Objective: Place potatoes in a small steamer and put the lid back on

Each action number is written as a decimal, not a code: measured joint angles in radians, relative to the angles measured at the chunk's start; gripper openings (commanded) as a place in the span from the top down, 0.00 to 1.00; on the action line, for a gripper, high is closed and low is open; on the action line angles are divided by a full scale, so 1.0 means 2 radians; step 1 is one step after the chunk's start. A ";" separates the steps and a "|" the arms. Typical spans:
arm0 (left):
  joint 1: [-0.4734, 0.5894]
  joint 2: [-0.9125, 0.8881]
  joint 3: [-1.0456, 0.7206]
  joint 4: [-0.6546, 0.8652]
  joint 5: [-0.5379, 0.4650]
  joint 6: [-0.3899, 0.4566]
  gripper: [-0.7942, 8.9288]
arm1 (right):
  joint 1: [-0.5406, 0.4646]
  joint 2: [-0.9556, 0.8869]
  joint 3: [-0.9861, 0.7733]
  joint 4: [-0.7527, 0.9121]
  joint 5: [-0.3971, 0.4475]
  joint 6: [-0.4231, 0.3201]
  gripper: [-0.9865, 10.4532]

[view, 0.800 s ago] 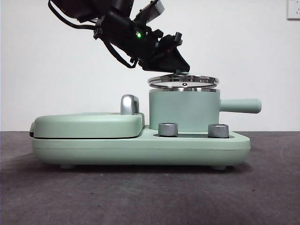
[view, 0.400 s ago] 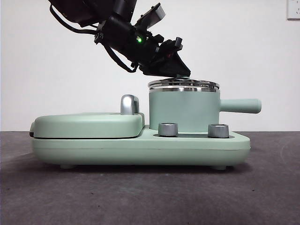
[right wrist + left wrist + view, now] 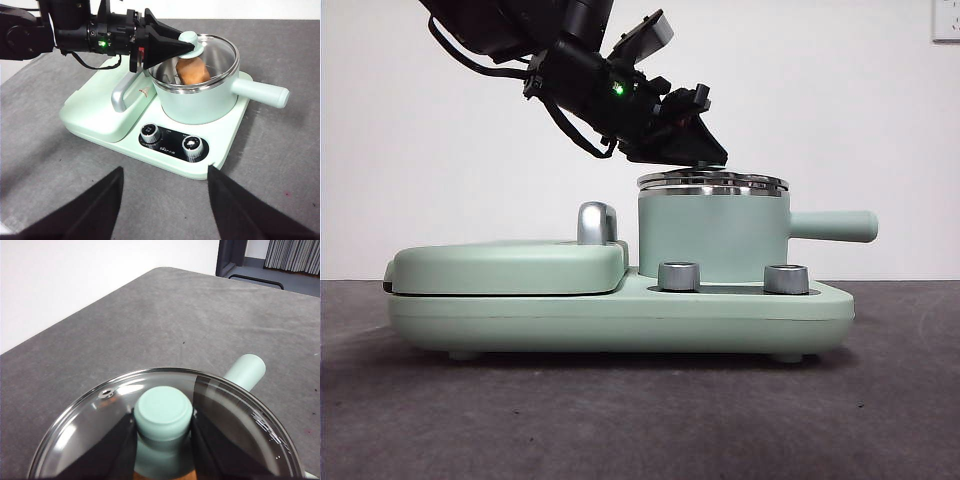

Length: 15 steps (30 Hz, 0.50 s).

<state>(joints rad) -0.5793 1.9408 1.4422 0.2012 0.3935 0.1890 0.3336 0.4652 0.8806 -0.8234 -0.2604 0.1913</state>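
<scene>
Fingers (image 3: 112, 450) of the left gripper (image 3: 163, 447) are gripping the knob of the lid (image 3: 712, 182), which is sitting on the steamer (image 3: 712, 235). Potato (image 3: 192, 71) is lying inside, so I judge only the release is left. Left arm is leaning down from the upper side; right gripper (image 3: 165, 210) is waiting open above the counter (image 3: 280, 165).

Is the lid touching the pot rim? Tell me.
Touching: the front view shows the lid flat on the pot rim, no gap, left gripper on its knob.
</scene>
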 measured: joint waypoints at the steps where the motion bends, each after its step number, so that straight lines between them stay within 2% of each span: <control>1: 0.000 0.001 0.001 0.000 0.001 0.001 0.90 | 0.000 0.000 0.000 0.000 0.000 0.000 0.69; 9: 0.001 0.006 0.005 0.002 0.003 0.003 0.90 | 0.000 0.000 0.000 0.000 0.000 0.000 0.69; 15: 0.001 0.006 0.014 -0.030 0.003 0.020 0.90 | 0.000 0.000 0.000 -0.008 0.000 0.000 0.69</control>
<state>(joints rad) -0.5777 1.9533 1.4712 0.1421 0.3992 0.2283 0.3336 0.4652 0.8806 -0.8394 -0.2607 0.1913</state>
